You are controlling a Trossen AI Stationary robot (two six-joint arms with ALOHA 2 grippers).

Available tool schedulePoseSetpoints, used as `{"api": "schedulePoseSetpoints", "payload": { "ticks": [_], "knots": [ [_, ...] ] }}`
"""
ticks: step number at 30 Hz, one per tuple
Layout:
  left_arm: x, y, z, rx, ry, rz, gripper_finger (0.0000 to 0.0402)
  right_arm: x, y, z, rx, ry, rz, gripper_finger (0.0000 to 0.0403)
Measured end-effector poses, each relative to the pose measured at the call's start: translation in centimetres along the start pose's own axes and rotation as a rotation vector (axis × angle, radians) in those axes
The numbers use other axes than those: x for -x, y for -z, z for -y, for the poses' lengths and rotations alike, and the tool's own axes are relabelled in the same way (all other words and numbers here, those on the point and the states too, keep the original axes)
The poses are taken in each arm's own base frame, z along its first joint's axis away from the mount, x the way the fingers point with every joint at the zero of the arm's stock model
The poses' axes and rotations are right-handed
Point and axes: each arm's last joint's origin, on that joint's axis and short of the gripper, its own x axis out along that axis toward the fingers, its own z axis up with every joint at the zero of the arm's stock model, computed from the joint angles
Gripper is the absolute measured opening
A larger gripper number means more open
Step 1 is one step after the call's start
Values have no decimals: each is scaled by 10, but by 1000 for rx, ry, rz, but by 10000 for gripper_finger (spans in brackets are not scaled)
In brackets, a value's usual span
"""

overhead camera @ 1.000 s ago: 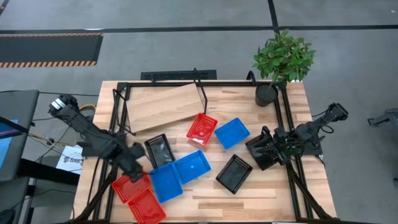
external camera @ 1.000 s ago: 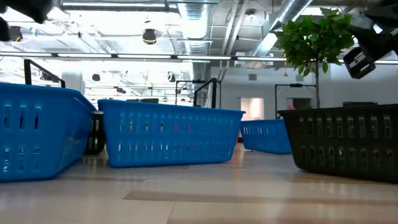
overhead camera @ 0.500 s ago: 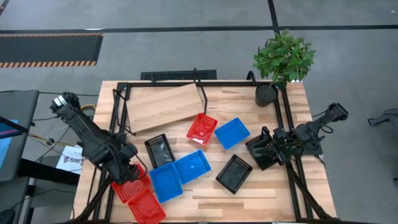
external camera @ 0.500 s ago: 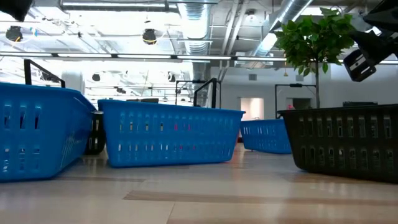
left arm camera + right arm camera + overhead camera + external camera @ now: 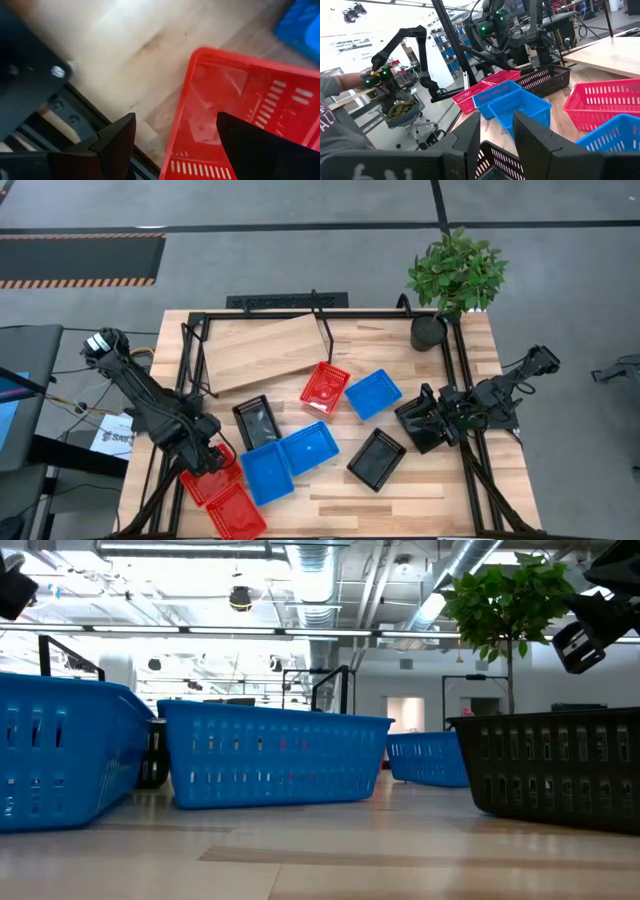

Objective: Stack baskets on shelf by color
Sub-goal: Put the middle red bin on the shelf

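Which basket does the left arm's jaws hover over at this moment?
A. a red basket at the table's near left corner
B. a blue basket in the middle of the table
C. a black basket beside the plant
A: in the left wrist view the open left gripper hangs over the red basket, which lies by the table's edge.

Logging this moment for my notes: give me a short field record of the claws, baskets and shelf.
left claw: open, over the corner of a red basket at the table's front left
right claw: open, above a black basket at the right edge
shelf: tilted, no baskets on it
loose baskets: red, blue and black, scattered on the table
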Motion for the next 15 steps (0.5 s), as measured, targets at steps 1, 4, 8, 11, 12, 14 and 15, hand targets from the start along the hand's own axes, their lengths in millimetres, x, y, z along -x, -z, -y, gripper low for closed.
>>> {"api": "schedulePoseSetpoints", "payload": {
  "ticks": [1, 4, 8, 11, 12, 14, 15],
  "knots": [
    [-3, 0, 0, -3, 9, -7, 265, 0, 0, 0, 0, 0, 0, 141],
    [-9, 1, 1, -11, 32, -23, 265, 0, 0, 0, 0, 1, 1, 140],
    [-18, 1, -2, -13, 33, -62, 265, 0, 0, 0, 0, 2, 0, 137],
    [-24, 1, -5, -22, 12, -85, 254, 0, 0, 0, 1, 2, 0, 137],
    [-25, 1, -6, -31, 6, -97, 246, 0, 0, 0, 1, 2, 0, 138],
    [-26, 2, -9, -44, -16, -118, 226, 0, 0, 0, 1, 2, 0, 139],
    [-26, 1, -9, -47, -22, -117, 213, 0, 0, 0, 1, 2, 0, 139]
  ]
}}
